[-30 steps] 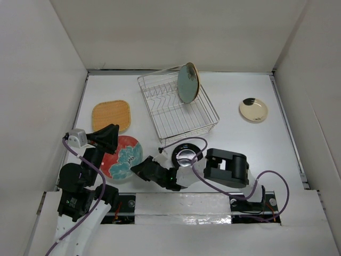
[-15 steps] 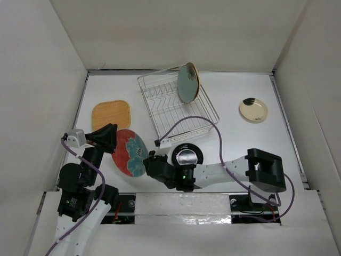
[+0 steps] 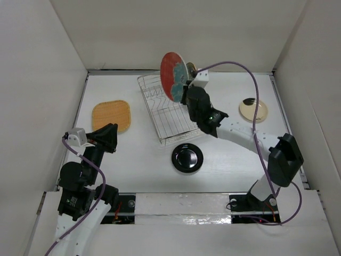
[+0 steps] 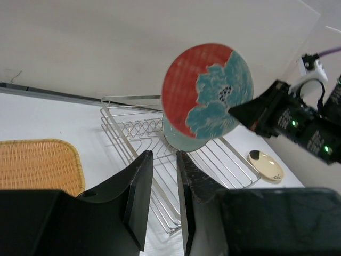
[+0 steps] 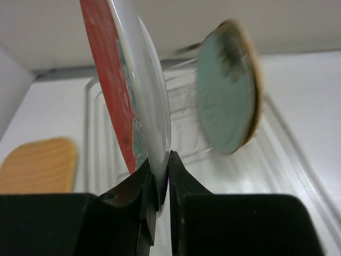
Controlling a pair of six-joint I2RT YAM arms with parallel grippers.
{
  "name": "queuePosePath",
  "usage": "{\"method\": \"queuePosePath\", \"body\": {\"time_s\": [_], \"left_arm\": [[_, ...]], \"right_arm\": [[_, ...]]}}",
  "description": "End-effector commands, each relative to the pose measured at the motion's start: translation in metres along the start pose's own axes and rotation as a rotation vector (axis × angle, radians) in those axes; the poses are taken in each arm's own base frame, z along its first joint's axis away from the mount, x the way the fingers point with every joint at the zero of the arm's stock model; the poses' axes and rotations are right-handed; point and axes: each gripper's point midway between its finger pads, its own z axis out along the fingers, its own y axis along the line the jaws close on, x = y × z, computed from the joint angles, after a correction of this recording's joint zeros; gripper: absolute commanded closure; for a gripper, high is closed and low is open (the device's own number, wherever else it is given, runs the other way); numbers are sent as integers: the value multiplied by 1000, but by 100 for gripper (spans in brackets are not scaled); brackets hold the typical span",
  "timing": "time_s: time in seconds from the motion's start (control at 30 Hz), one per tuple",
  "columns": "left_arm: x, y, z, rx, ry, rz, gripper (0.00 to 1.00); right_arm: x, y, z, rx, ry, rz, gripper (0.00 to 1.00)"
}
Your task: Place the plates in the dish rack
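My right gripper [image 3: 185, 95] [image 5: 162, 176] is shut on the rim of the red plate with teal flower [image 3: 172, 76] [image 5: 109, 80] [image 4: 208, 90]. It holds the plate on edge, in the air above the silver wire dish rack [image 3: 165, 120] [image 4: 133, 125]. A pale green plate [image 5: 224, 101] [image 4: 181, 141] stands upright in the rack just behind it, with a tan rim [image 3: 191, 68] showing. My left gripper [image 3: 113, 137] [image 4: 162, 154] is open by a narrow gap and empty, held high at the near left.
The orange-tan woven-look plate [image 3: 111, 116] [image 4: 34, 165] lies left of the rack. The glossy black plate [image 3: 187, 157] lies in front of the rack. The small cream plate [image 3: 253, 110] [image 4: 266, 166] lies at the right. White walls enclose the table.
My right arm has lifted the red plate from the near-left table and swung it up and back, over the rack. The left arm has not moved.
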Motion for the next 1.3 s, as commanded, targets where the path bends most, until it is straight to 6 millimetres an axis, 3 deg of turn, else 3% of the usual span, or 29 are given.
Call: {"method": "queuePosePath", "body": {"time_s": [0.0, 0.07, 0.2, 0.47, 0.6, 0.67, 0.8, 0.93, 1.03, 1.27], "left_arm": [[-4, -7, 6, 25, 1, 6, 78], [-2, -6, 8, 22, 9, 7, 78], [6, -3, 13, 9, 37, 16, 78], [12, -2, 19, 4, 63, 22, 78], [14, -2, 20, 4, 68, 24, 78], [14, -2, 21, 2, 68, 24, 78], [14, -2, 21, 3, 69, 23, 78], [14, -2, 21, 3, 70, 23, 78], [13, -2, 20, 4, 66, 22, 78], [13, -2, 20, 6, 67, 22, 78]], "right_arm": [[-106, 9, 19, -11, -263, 7, 100], [-125, -7, 39, 40, -288, -36, 100], [-125, -26, 74, 99, -274, -98, 100], [-101, -48, 109, 167, -229, -172, 100], [-95, -55, 107, 209, -240, -223, 100], [-101, -60, 104, 239, -268, -228, 100], [-122, -52, 93, 221, -320, -194, 100], [-155, -42, 71, 228, -407, -164, 100], [-168, -48, 65, 271, -434, -179, 100], [-169, -57, 61, 316, -439, -225, 100]]}}
